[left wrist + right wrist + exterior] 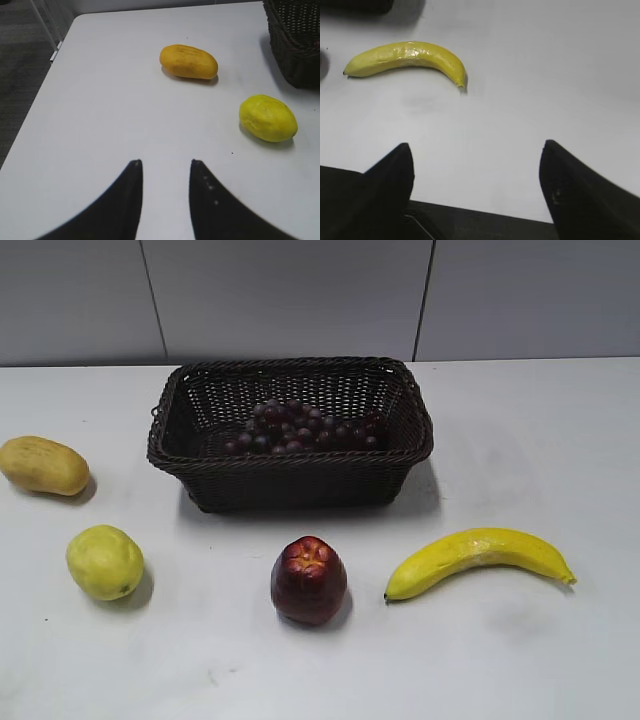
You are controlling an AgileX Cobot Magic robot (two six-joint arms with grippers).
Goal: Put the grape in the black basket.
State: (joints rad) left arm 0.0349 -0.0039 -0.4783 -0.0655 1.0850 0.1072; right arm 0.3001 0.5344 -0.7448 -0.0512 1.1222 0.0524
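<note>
The grape [300,427], a bunch of small dark purple-red grapes, lies inside the black basket [290,478], a rectangular woven wicker basket at the back middle of the table. A corner of the basket shows in the left wrist view [295,45]. Neither gripper shows in the exterior view. My left gripper [165,162] is open and empty over bare table at the left. My right gripper [477,147] is wide open and empty near the table's front edge at the right.
A yellow-orange mango [42,465] [188,61] and a yellow-green fruit [104,561] [268,118] lie left of the basket. A dark red apple [309,580] sits in front of it. A banana [480,555] [407,57] lies at the right front.
</note>
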